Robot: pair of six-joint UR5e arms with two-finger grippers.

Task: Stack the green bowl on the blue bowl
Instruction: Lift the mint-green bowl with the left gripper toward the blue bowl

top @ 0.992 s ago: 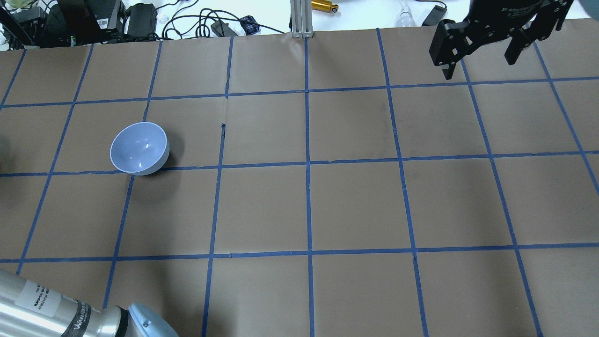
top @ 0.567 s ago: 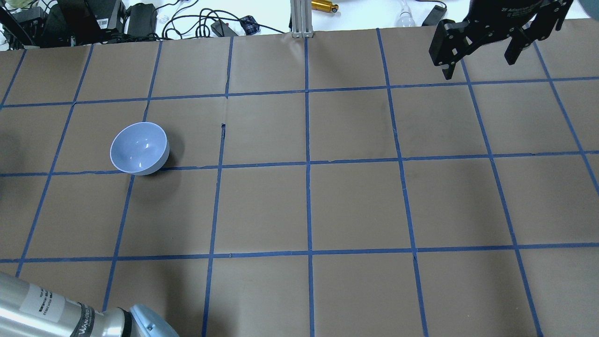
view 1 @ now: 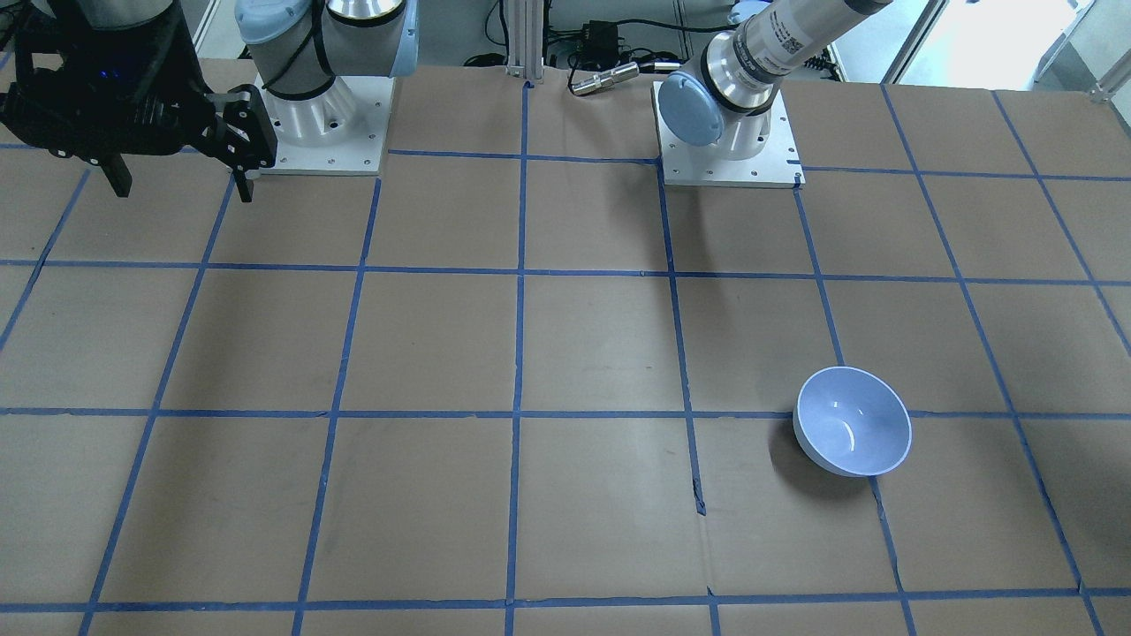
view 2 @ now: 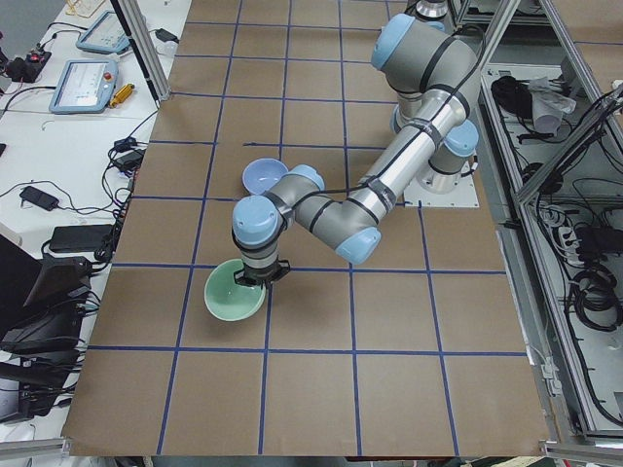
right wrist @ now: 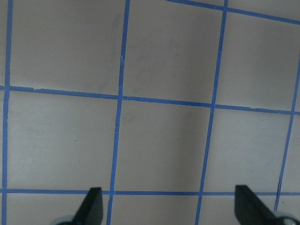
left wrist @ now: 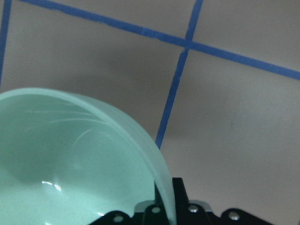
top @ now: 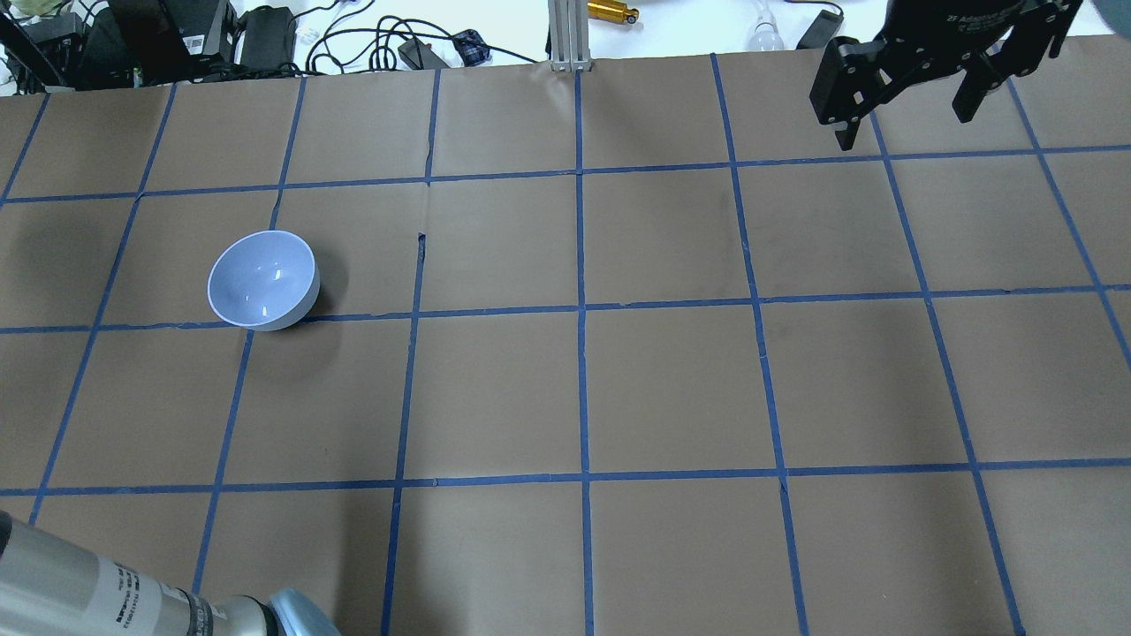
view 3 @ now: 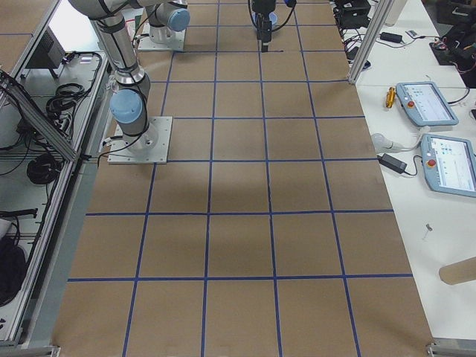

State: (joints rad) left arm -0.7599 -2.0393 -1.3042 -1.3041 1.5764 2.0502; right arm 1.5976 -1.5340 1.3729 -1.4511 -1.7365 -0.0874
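Transport apparently under way: left tool (view 2: pixel 261 279), clamped on green bowl (view 2: pixel 232 295) rim, has cast its shadow (top: pixel 49 237) nearer blue bowl (top: pixel 262 281), while right tool (top: pixel 903 122) hangs wide open, empty.

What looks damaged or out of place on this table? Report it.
A small tear breaks the blue tape line near the blue bowl. Nothing else stands out.

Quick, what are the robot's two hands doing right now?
Left gripper: closed on the rim of the green bowl, holding it.
Right gripper: open, holding nothing.
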